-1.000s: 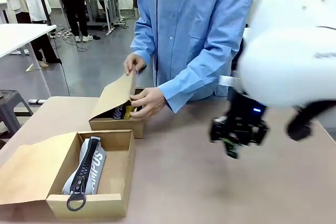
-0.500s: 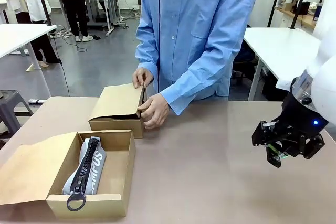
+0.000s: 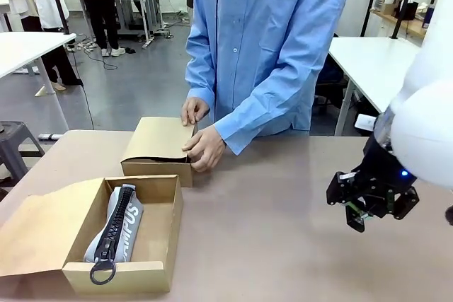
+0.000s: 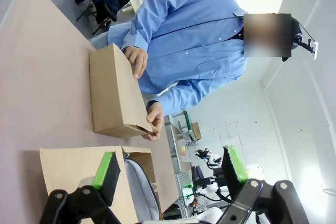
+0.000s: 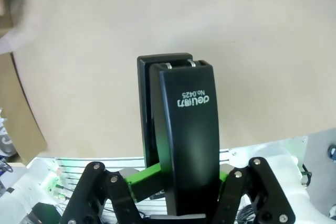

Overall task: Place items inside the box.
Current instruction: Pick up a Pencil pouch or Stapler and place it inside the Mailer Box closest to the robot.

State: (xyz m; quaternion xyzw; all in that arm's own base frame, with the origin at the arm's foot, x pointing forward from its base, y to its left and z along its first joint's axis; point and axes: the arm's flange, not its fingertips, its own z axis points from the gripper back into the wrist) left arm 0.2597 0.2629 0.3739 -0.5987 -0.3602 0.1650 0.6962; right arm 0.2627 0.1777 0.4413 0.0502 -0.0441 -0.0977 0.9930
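The right gripper (image 3: 359, 211) hangs above the table (image 3: 269, 245) at the lower right of the front view. In the right wrist view its green pads are clamped on the sides of a black stapler (image 5: 181, 129), which juts forward, print side to the camera. The goal is the open cardboard box (image 3: 174, 225) at the lower left of the front view. A grey pencil pouch (image 3: 117, 225) already lies along the left half of it, so the bare floor on the right half looks like the best spot. To do the step well, the arm should carry the stapler across the table high enough to pass the near right wall. It should then come down over that bare strip with the stapler's long side lined up with the pouch. The grip should stay firm until the stapler is low inside the box, because a drop from height could bounce it onto the rim or the zip. The box's flap (image 3: 42, 228) lies spread to the left, away from the approach. The person's hands (image 3: 204, 148) rest on a closed box (image 3: 159, 139) just behind the open one, so the path should stay on the near side. The left gripper (image 4: 170, 169) hovers with its fingers well apart and holds nothing.
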